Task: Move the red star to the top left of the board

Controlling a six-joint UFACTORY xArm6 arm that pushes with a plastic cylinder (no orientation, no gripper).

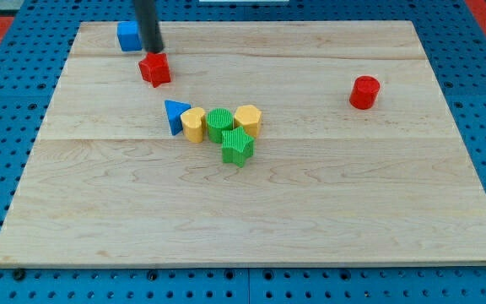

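Note:
The red star (154,69) lies near the board's top left, just below and right of a blue cube (128,36). My rod comes down from the view's top; my tip (153,51) sits right at the star's upper edge, between the star and the blue cube. I cannot tell whether it touches the star.
A cluster sits near the board's middle: a blue triangle (175,116), a yellow block (193,124), a green cylinder (219,124), a yellow hexagon (248,121) and a green star (236,148). A red cylinder (364,92) stands at the right. The wooden board (251,219) lies on blue pegboard.

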